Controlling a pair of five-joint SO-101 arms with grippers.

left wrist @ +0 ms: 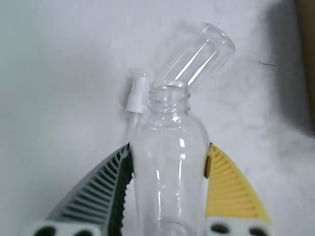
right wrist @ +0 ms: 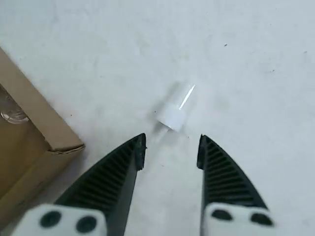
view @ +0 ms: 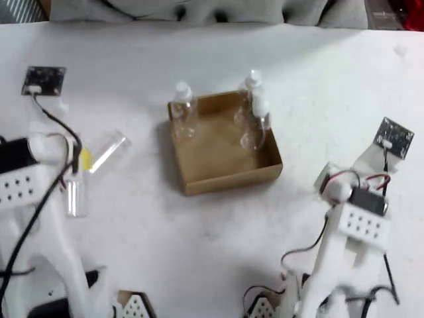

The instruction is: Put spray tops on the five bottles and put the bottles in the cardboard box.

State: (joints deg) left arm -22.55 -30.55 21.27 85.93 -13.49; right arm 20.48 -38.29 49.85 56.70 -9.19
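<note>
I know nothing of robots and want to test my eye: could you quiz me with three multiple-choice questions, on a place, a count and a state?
1. Where is the spray top nearest the right gripper? A held in its jaws; B on the table; C screwed on a bottle.
2. How many capped bottles stand in the cardboard box? A one; B five; C three.
3. The bottle in the left gripper is: A uncapped; B capped; C broken.
Answers: B, it lies on the table before the open jaws; C, three stand inside; A, its neck is open.
</note>
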